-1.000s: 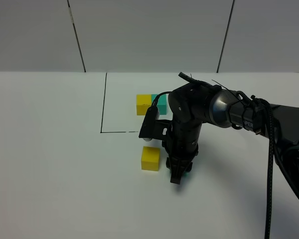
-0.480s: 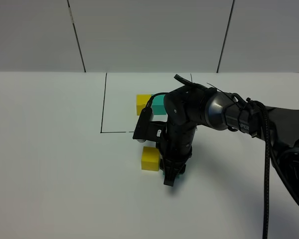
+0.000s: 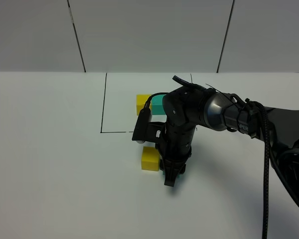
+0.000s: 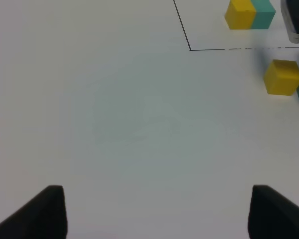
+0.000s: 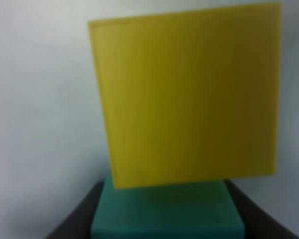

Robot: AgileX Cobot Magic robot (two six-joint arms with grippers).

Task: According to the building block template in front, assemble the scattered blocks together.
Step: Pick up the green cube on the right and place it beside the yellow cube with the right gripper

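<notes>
The template, a yellow-teal bar (image 3: 150, 103), lies inside the black drawn frame (image 3: 103, 109); it also shows in the left wrist view (image 4: 249, 13). The loose yellow cube (image 3: 150, 159) sits on the table just in front of the frame. My right gripper (image 3: 170, 175) points down, shut on the teal cube (image 3: 164, 174), low at the yellow cube's right side. In the right wrist view the teal cube (image 5: 167, 214) sits between the fingers (image 5: 72, 224), right against the yellow cube (image 5: 189, 99). My left gripper (image 4: 157, 214) is open and empty, far from the cubes.
The white table (image 3: 50, 164) stretches to the left and front of the cubes. The right arm (image 3: 229, 114) with its cable (image 3: 267, 164) reaches in from the right edge. A grey panelled wall (image 3: 149, 35) stands behind.
My right gripper has carried the teal cube leftward, from apart on the right to beside the loose yellow cube. The yellow cube and the template have not moved.
</notes>
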